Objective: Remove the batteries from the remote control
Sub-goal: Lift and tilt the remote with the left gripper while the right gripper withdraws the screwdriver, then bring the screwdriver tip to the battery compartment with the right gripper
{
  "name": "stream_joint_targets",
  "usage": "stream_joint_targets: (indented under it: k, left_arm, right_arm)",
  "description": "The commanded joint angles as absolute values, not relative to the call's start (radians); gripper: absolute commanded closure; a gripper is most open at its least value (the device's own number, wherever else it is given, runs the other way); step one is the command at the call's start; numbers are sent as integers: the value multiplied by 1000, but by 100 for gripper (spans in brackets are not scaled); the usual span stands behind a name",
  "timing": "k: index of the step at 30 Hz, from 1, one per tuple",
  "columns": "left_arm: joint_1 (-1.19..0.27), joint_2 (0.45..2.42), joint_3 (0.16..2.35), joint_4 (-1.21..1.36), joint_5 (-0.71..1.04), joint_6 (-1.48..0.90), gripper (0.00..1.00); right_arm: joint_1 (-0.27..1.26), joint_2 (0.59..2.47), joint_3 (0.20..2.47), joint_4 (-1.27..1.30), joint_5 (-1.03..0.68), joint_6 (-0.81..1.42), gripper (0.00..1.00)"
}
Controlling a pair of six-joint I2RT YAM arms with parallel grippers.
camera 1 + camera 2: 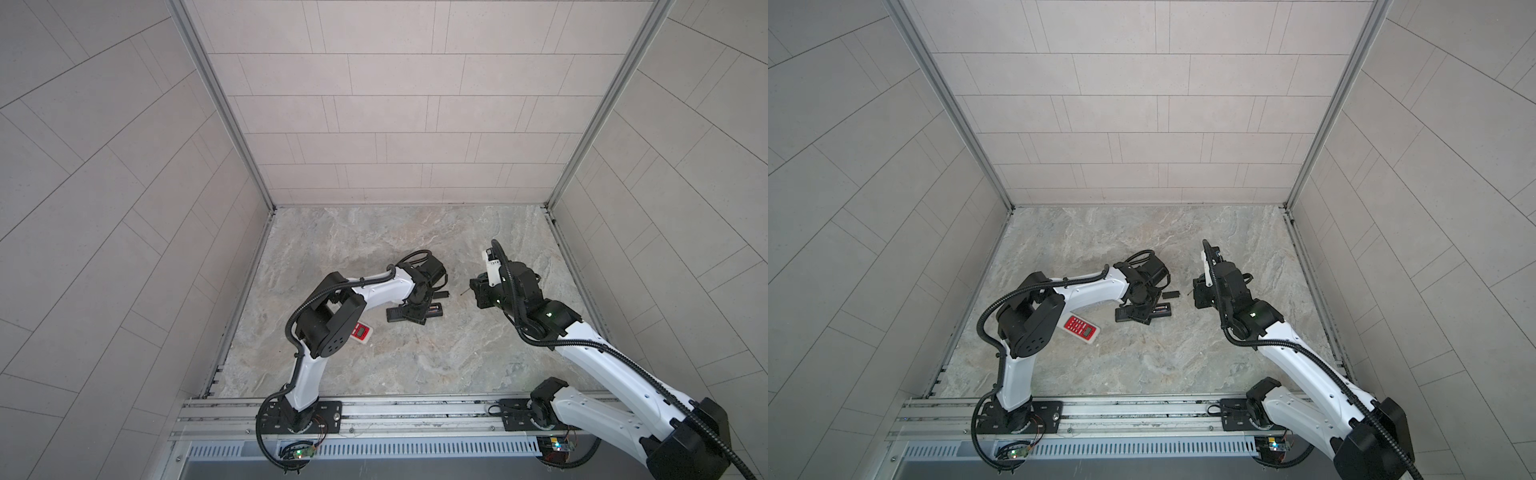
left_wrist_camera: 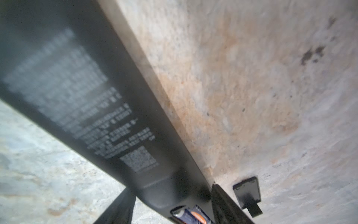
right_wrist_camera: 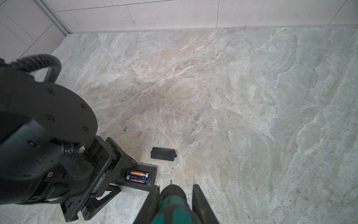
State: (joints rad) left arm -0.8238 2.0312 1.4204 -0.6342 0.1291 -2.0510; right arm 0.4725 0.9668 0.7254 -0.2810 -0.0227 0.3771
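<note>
while a long black plastic remote control [image 2: 96, 97] lies back-up on the grey-and-tan marbled stone bench [image 3: 232, 97], the left arm [image 1: 374, 289] reaches down over it near the battery compartment. one of its jaws sits on each long side, seemingly to pin the remote so it cannot slide. whether those jaws are already pressing it or only bracketing it, i cannot tell.

at the remote's open end, two small dark-blue cylindrical batteries with orange bands [image 3: 138, 176] sit side by side in their compartment, not yet removed. the small flat black rectangular cover plate [image 3: 163, 153] lies on the bench just beside that end, out of the way.

the right arm [image 1: 582, 349] hovers near the open end, its jaws clenched on the green handle of a screwdriver [image 3: 172, 205]. the thin metal tip is near the compartment but not touching it, likely ready to lever a cell out.

a small red-faced keypad remote with a white edge [image 1: 1081, 328] lies well apart, beside the left arm's elbow.
</note>
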Motion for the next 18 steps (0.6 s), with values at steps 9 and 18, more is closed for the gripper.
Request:
stream_joint_targets:
  k: [9,18]
  left_arm:
    - [-804,2078,1500,-845,14,-1907,52]
    - [-788,2107,1579,-965,-33,-1723,51]
  right_arm:
    - [464,946,684,-228,-26,436,99]
    - [466,894,625,-200,-24,484,98]
